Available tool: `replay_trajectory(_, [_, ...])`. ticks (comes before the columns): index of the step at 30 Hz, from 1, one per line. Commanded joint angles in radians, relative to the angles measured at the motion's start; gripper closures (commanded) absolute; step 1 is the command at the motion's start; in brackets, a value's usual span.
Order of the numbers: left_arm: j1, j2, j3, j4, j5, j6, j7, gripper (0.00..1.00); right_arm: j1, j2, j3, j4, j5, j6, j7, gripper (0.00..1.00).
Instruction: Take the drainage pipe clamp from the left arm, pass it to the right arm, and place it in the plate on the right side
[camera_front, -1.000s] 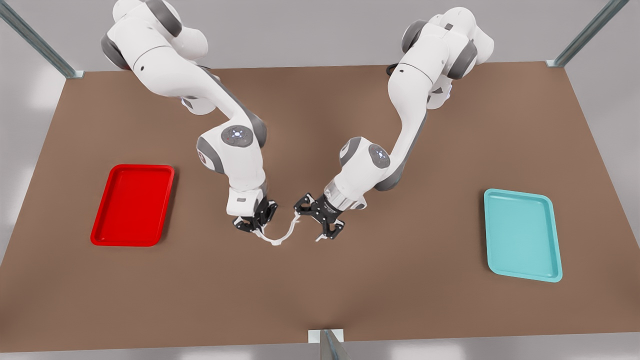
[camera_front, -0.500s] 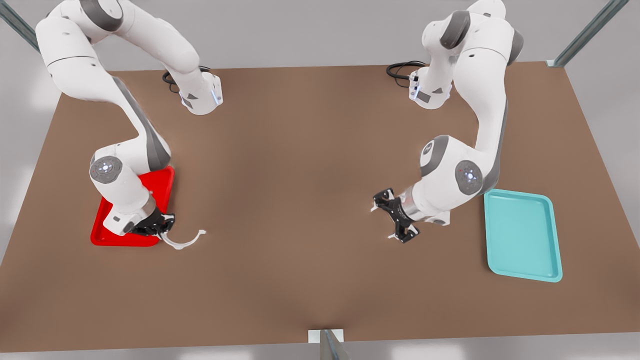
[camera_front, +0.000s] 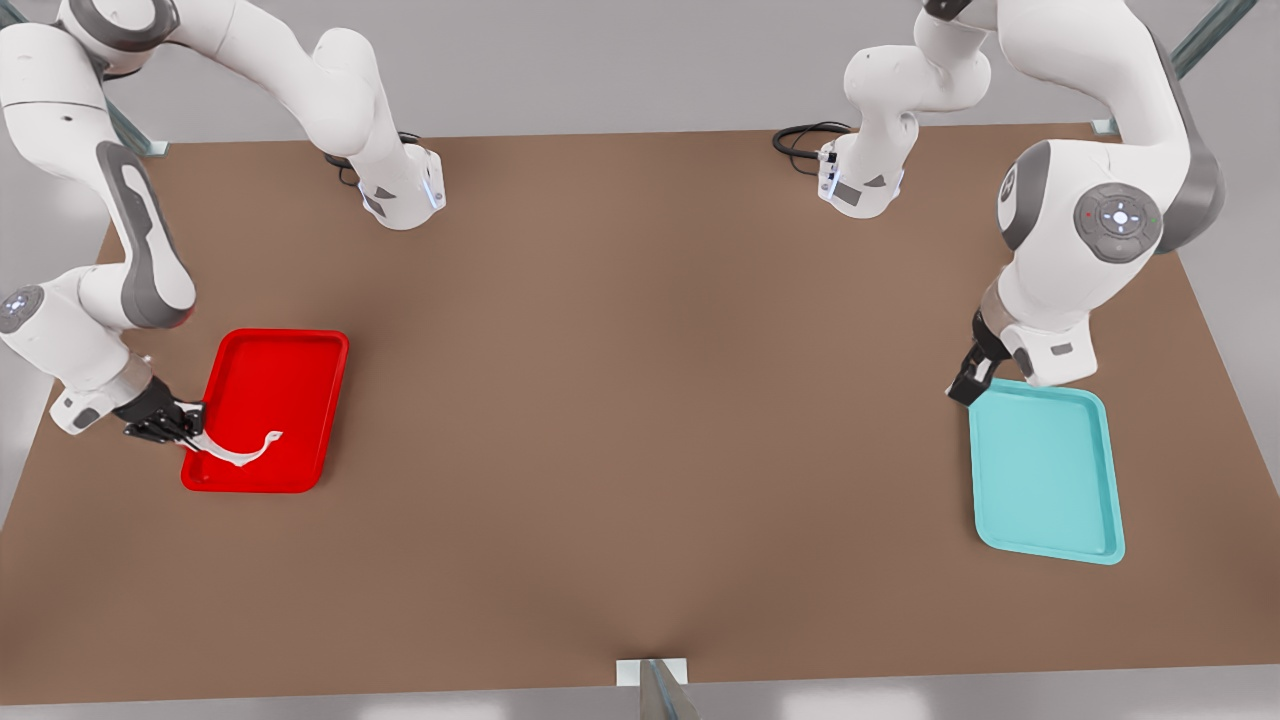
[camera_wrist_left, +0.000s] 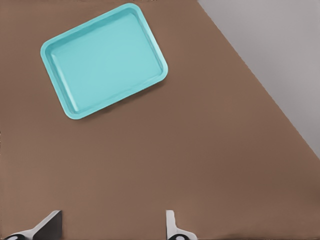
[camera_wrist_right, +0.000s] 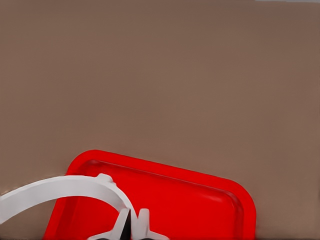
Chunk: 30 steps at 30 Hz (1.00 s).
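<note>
- Brown tabletop (camera_front: 640, 420) carries the red plate (camera_front: 300, 360) and, well apart from it, a teal tray (camera_front: 1045, 470).
- Right gripper (camera_front: 185, 432), at the plate's edge, is clamped on one end tab of the drainage pipe clamp (camera_front: 240, 453), whose arc hangs over the plate.
- The right wrist view shows its fingers (camera_wrist_right: 142, 222) pinched together on the strap.
- Left gripper (camera_front: 968, 385) waits beside the teal tray's corner; the left wrist view shows its fingertips (camera_wrist_left: 171, 225) spread apart, holding nothing.

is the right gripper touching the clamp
Touching. In the right wrist view the right gripper's fingers are closed on one end of the drainage pipe clamp, held over the red plate.
</note>
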Motion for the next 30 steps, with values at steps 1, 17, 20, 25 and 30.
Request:
replay_trajectory(1, [-0.002, 0.000, 0.000, 0.001, 0.020, -0.014, 1.012, 0.00, -0.005, 0.002, -0.004, -0.004, -0.007, 0.009, -0.440, 0.79])
replay_trajectory(17, [-0.003, 0.047, 0.000, 0.002, 0.020, -0.031, 1.007, 0.00, 0.436, 0.055, 0.226, 0.467, -0.223, -0.707, 0.124, 0.00])
replay_trajectory(20, [0.003, 0.047, 0.000, 0.036, 0.018, -0.065, 1.014, 0.00, 0.769, -0.168, 0.143, 0.610, -0.157, -0.846, 0.364, 0.00])
replay_trajectory(25, [0.003, 0.055, 0.000, 0.048, 0.008, -0.087, 1.017, 0.00, 1.739, -0.586, -1.248, 0.608, 0.529, -0.988, 0.225, 0.00])
replay_trajectory(30, [0.003, 0.055, 0.000, 0.048, 0.009, -0.087, 1.015, 0.00, 1.694, -0.571, -1.259, 0.646, 0.588, -1.029, 0.187, 0.00])
